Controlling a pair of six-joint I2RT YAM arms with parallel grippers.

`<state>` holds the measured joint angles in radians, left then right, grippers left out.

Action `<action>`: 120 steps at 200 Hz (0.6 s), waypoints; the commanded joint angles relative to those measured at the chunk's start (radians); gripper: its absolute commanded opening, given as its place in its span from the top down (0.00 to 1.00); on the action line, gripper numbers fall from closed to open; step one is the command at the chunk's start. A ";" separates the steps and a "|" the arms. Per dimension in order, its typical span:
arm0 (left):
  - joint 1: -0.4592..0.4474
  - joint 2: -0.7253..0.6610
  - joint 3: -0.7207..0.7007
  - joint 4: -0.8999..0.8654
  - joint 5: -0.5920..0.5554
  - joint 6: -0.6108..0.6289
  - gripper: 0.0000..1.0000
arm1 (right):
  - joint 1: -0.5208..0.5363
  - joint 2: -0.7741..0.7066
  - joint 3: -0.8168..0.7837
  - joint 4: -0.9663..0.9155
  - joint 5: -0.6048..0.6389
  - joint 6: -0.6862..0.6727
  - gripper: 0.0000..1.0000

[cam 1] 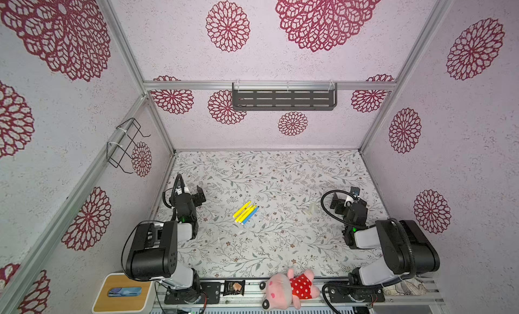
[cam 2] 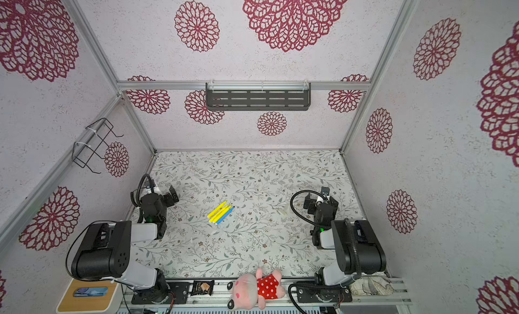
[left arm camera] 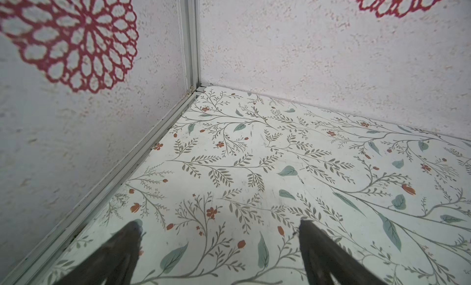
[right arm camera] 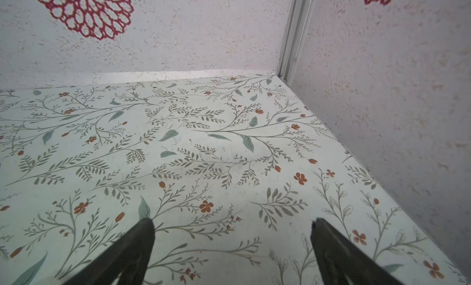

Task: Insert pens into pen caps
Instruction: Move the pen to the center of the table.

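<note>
Clearly nothing is held: the left gripper [left arm camera: 219, 227] and right gripper [right arm camera: 233, 225] both stand with jaws apart, flanking the pens [cam 1: 245, 213], which lie bunched together. Caps [cam 1: 311, 208] lie scattered near the pens, one between them and the right gripper. Take an outer pen first, pinching across its barrel.

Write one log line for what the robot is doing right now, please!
left tool: open, empty | right tool: open, empty | pens: lying together, untouched | pen caps: loose, apart from pens
</note>
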<state>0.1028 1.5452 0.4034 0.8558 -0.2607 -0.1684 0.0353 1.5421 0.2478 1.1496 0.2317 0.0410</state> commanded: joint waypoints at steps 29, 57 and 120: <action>0.009 0.007 0.014 0.026 -0.005 0.015 0.01 | -0.003 -0.007 0.011 0.044 0.003 -0.015 0.01; 0.008 0.007 0.014 0.028 -0.005 0.015 0.01 | -0.003 -0.007 0.011 0.045 0.003 -0.014 0.01; 0.009 0.007 0.015 0.028 -0.005 0.015 0.01 | -0.003 -0.007 0.011 0.045 0.003 -0.015 0.01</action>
<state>0.1028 1.5452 0.4034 0.8558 -0.2607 -0.1680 0.0353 1.5417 0.2478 1.1507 0.2317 0.0406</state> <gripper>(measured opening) 0.990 0.989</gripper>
